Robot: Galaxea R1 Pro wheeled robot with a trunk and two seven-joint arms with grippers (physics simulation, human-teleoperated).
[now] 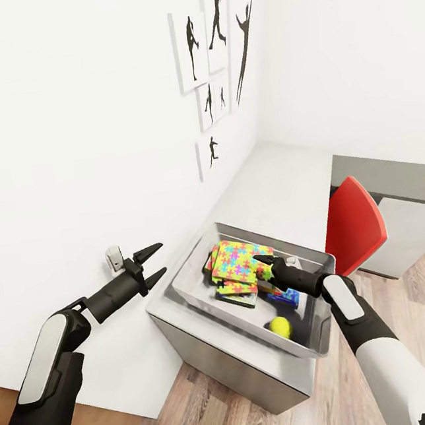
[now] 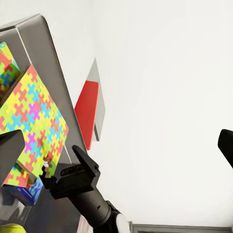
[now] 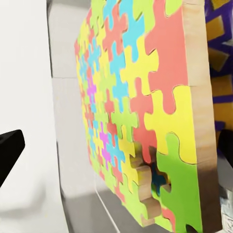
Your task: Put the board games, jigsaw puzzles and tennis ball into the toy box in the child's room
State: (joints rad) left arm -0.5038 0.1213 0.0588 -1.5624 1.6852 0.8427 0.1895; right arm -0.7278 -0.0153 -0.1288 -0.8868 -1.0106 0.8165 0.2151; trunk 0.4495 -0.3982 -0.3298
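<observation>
The light grey toy box (image 1: 316, 273) stands on the near end of the table (image 1: 268, 179). Inside it, a jigsaw puzzle (image 1: 235, 261) (image 2: 31, 121) (image 3: 131, 107) rests tilted on top of a second puzzle (image 1: 237, 289). A blue board game (image 1: 286, 296) (image 2: 26, 193) lies beside them, and the tennis ball (image 1: 279, 326) sits in the near corner. My right gripper (image 1: 264, 261) (image 2: 65, 167) hangs open inside the box, its fingers spread on either side of the top puzzle's edge. My left gripper (image 1: 153, 263) is open in the air, left of the box, near the wall.
A red chair (image 1: 354, 225) stands right of the table in front of a grey cabinet (image 1: 409, 215). Black silhouette pictures (image 1: 215, 46) hang on the white wall. Wood-plank floor (image 1: 216, 405) lies in front.
</observation>
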